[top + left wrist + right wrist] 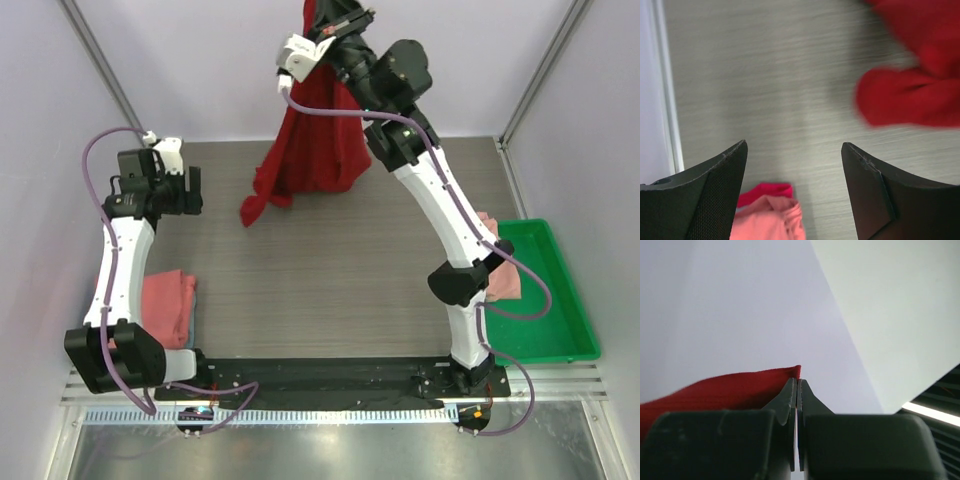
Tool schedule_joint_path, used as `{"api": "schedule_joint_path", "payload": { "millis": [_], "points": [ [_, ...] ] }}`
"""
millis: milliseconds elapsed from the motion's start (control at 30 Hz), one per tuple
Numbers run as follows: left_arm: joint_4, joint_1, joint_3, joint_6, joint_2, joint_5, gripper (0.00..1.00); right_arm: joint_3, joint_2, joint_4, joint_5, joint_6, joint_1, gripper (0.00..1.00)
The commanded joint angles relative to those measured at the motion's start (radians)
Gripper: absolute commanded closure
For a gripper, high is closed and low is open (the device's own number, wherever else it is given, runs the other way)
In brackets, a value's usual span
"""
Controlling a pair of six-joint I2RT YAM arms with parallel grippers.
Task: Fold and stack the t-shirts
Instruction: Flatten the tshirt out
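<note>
Top external: deep red t-shirt hangs at far side
Edge pinched by right gripper; left gripper spread, empty

1. One deep red t-shirt, far middle.
2. The salmon-pink t-shirts lie in two heaps, one near left, the other right at the tray; the number in each cannot be told.
3. One green plastic tray.
4. Two arms: left, right.
</note>
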Motion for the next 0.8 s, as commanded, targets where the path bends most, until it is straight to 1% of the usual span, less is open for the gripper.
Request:
{"api": "schedule_joint_path", "payload": {
  "millis": [0, 33, 67, 100, 133, 167, 200, 233, 300, 333, 367, 433, 533, 567, 600, 633, 667, 733, 767],
  "points": [
    [0.008, -0.063, 0.073, 0.059, 0.022, 0.097, 0.23, -0.028, -0.001, 0.038, 0.020, -0.181, -0.047, 0.99],
    [-0.002, -0.080, 0.078, 0.067, 0.046, 0.117, 0.24, -0.055, -0.021, 0.038, 0.037, -0.173, -0.081, 0.99],
    [-0.016, -0.098, 0.083, 0.075, 0.057, 0.120, 0.24, -0.128, -0.039, 0.036, 0.086, -0.164, -0.095, 0.99],
    [-0.016, -0.147, 0.084, 0.081, 0.068, 0.119, 0.23, -0.172, -0.090, 0.039, 0.102, -0.152, -0.108, 0.99],
    [-0.014, -0.161, 0.083, 0.079, 0.082, 0.117, 0.23, -0.215, -0.115, 0.039, 0.116, -0.120, -0.131, 0.99],
    [0.006, -0.175, 0.078, 0.078, 0.106, 0.110, 0.23, -0.314, -0.139, 0.039, 0.142, -0.113, -0.142, 0.99],
    [0.016, -0.198, 0.070, 0.073, 0.122, 0.105, 0.23, -0.369, -0.171, 0.049, 0.152, -0.109, -0.151, 0.99],
    [0.030, -0.204, 0.066, 0.072, 0.139, 0.102, 0.21, -0.467, -0.219, 0.050, 0.169, -0.104, -0.165, 0.99],
    [0.059, -0.214, 0.073, 0.069, 0.203, 0.102, 0.21, -0.563, -0.266, 0.050, 0.215, -0.096, -0.176, 0.99],
    [0.066, -0.215, 0.081, 0.067, 0.229, 0.099, 0.21, -0.657, -0.317, 0.050, 0.223, -0.092, -0.185, 0.99],
    [0.072, -0.217, 0.092, 0.067, 0.290, 0.099, 0.20, -0.707, -0.339, 0.050, 0.231, -0.080, -0.202, 0.99],
    [0.076, -0.218, 0.135, 0.069, 0.350, 0.094, 0.21, -0.826, -0.394, 0.050, 0.249, -0.061, -0.222, 0.99],
    [0.078, -0.223, 0.210, 0.069, 0.464, 0.117, 0.21, -0.931, -0.426, 0.015, 0.289, -0.005, -0.254, 0.99],
    [0.075, -0.224, 0.210, 0.064, 0.464, 0.117, 0.22, -0.953, -0.429, 0.015, 0.298, -0.004, -0.256, 0.99],
    [0.064, -0.230, 0.239, 0.059, 0.490, 0.135, 0.22, -0.971, -0.435, -0.002, 0.304, 0.031, -0.257, 0.99],
    [0.046, -0.238, 0.253, 0.058, 0.493, 0.157, 0.24, -1.008, -0.438, -0.008, 0.307, 0.042, -0.257, 0.99],
    [0.014, -0.265, 0.264, 0.064, 0.493, 0.169, 0.25, -1.025, -0.443, -0.008, 0.308, 0.057, -0.257, 0.99],
    [0.003, -0.308, 0.242, 0.081, 0.464, 0.171, 0.26, -1.058, -0.445, -0.014, 0.306, 0.098, -0.257, 0.99],
    [-0.009, -0.371, 0.207, 0.125, 0.453, 0.160, 0.28, -1.066, -0.445, -0.042, 0.304, 0.111, -0.257, 0.99]
  ]
}}
